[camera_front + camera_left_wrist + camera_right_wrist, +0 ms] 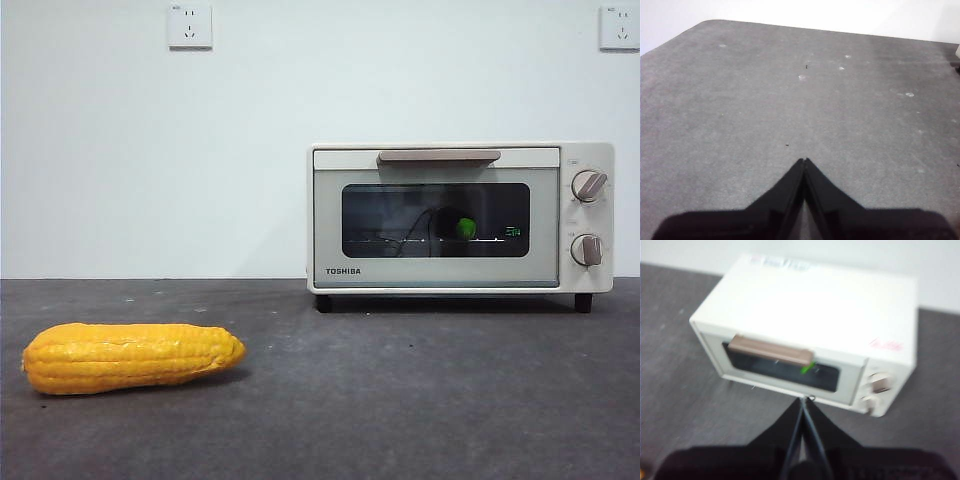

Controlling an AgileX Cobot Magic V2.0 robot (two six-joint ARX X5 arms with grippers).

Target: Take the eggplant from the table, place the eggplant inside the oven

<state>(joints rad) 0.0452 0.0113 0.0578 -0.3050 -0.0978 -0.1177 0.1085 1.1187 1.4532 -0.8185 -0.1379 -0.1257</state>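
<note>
The cream-white oven (pixel 460 215) stands at the back right of the table (pixel 400 400) with its door closed. Through the dark glass a bright green cap of the eggplant (pixel 466 228) shows inside; its dark body is hard to make out. The right wrist view shows the oven (pixel 810 315) from above, with a green streak of the eggplant (pixel 807 368) behind the glass. My right gripper (pixel 804 399) is shut and empty, hanging in front of the oven door. Over bare table (pixel 765 100), my left gripper (pixel 804 161) is shut and empty. Neither arm shows in the front view.
A yellow-orange corn cob (pixel 130 356) lies on the table at the front left. The oven's beige handle (pixel 438 156) runs along the door top, with two knobs (pixel 588 186) on its right side. A white wall stands behind.
</note>
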